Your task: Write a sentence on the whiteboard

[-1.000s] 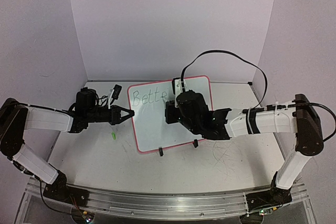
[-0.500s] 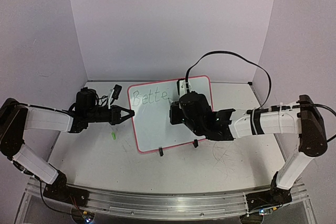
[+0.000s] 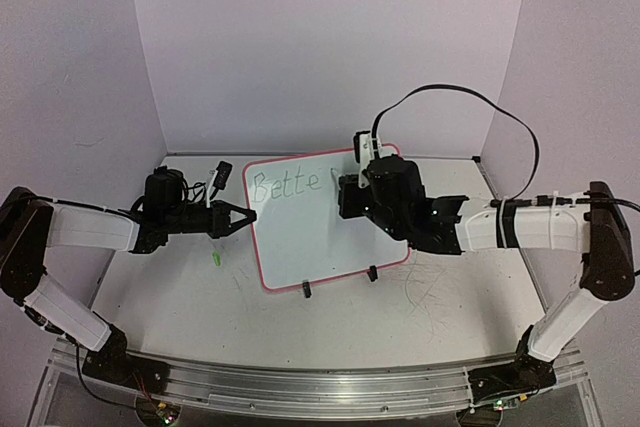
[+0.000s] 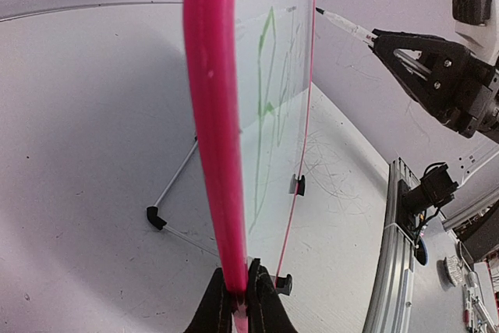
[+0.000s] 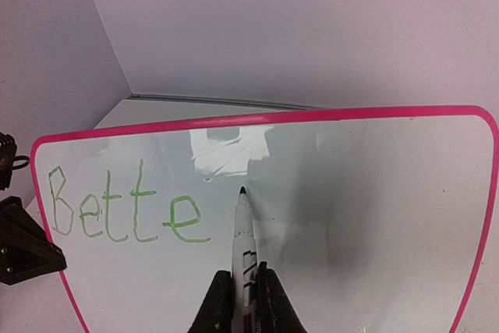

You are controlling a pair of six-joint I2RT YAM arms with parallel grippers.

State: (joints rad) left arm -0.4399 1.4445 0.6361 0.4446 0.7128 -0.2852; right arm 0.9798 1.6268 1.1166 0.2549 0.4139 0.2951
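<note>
- The green writing (image 5: 129, 210) reads "Bette", in thin handwritten letters along the upper left of the whiteboard (image 3: 320, 237).
- The whiteboard stands tilted on black stand feet (image 3: 307, 291) at mid-worktop (image 3: 180, 307). Its pink rim is rounded at the corners.
- The left tool (image 4: 238, 302) is pinched narrow on the board's left rim.
- The right tool (image 5: 245, 282) is clamped on a white marker (image 5: 243, 232). The marker's tip sits just right of the last "e"; whether it touches the board cannot be told.
- Print on the marker is too small to read.
- Right of the word and below it, the board is blank.
- A green cap (image 3: 214, 259) lies on the worktop left of the board.
</note>
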